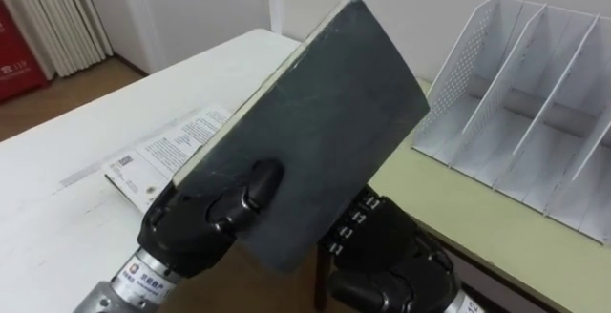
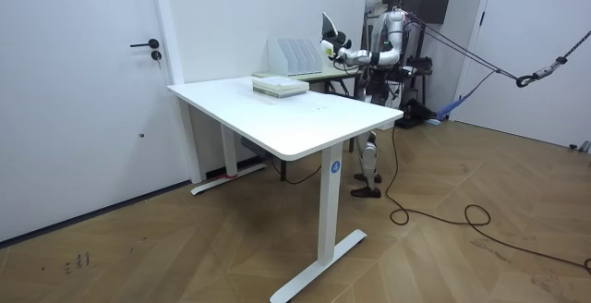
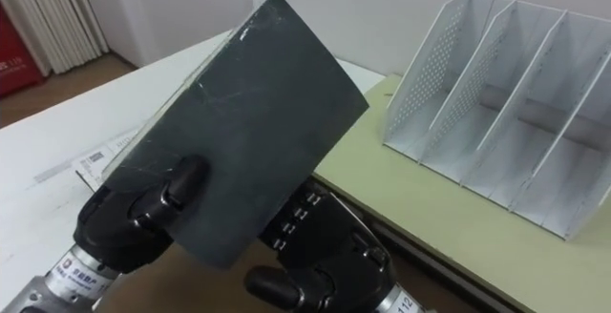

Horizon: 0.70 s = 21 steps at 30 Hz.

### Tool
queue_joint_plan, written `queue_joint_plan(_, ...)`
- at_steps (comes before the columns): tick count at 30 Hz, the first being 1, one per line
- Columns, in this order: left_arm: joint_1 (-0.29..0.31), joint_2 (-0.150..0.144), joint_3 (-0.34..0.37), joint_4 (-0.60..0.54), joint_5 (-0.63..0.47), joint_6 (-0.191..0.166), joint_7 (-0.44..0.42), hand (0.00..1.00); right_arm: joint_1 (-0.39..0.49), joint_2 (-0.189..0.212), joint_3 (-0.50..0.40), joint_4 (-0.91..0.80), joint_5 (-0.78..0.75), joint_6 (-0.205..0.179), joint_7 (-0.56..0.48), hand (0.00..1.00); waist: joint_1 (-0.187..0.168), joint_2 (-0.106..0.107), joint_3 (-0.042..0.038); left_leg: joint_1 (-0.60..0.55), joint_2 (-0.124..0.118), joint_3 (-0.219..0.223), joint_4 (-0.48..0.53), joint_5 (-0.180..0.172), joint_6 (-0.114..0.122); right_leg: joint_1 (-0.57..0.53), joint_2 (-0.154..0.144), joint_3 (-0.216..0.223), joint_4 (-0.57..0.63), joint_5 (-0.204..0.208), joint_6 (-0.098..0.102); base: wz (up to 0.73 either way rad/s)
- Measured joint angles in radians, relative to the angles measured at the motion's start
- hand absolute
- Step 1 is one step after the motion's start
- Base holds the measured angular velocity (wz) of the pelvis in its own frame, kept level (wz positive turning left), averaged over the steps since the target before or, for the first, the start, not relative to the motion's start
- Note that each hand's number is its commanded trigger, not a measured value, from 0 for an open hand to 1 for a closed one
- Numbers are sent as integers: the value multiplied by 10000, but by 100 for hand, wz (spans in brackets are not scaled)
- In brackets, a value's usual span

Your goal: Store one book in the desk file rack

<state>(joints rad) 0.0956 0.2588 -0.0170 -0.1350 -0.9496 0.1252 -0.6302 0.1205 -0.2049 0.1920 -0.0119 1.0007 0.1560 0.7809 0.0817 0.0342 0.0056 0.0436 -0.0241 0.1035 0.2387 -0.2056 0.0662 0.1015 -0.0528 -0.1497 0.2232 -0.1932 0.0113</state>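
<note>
The white desk (image 1: pixel 57 208) takes up the left side of the eye views, and a lower green desk (image 1: pixel 477 218) stands against its far right edge. In the room view the robot stands behind the white desk's far corner, at the green desk, with both arms raised in front of it.

A white file rack (image 1: pixel 535 113) with perforated end walls and several upright dividers sits on the green desk, its slots open toward the robot.

The book (image 1: pixel 325 113), dark-covered, is held in the air, tilted, with its upper corner pointing up toward the wall. It hangs over the seam between the two desks, to the left of the file rack and apart from it.

The left robot hand (image 1: pixel 205 218) grips the book's lower left corner, thumb pressed on the cover. The right robot hand (image 1: pixel 382 256) sits just under the book's lower edge; its fingers are hidden behind the book, so I cannot tell their state.

A stack of books (image 1: pixel 162 156) lies flat on the white desk behind the left robot hand.
</note>
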Motion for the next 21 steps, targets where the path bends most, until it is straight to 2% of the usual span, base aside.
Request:
queue_joint_plan(8, 82, 193, 24, 85, 0, 0, -105, 100, -51, -162, -293, -7, 294, -7, -73, 0, 21, 10, -5, 5, -10, 3, 20, -1, -1, -37, 24, -2, -1, 0, 0, 0)
queue_joint_plan(14, 83, 331, 62, 521, -10, 4, -387, 100, -54, -285, -716, -6, 622, 0, -287, 0, -160, 27, -12, -71, -16, -4, 60, -26, 26, -10, 29, 0, 1, -2, 4, 1)
queue_joint_plan(21, 84, 374, 138, 851, -9, 308, -812, 100, -41, -341, -1259, -28, 679, 184, -409, 0, -224, 35, -20, -211, -1, 22, 176, -38, 28, -189, 38, 91, 139, -17, 13, -1)
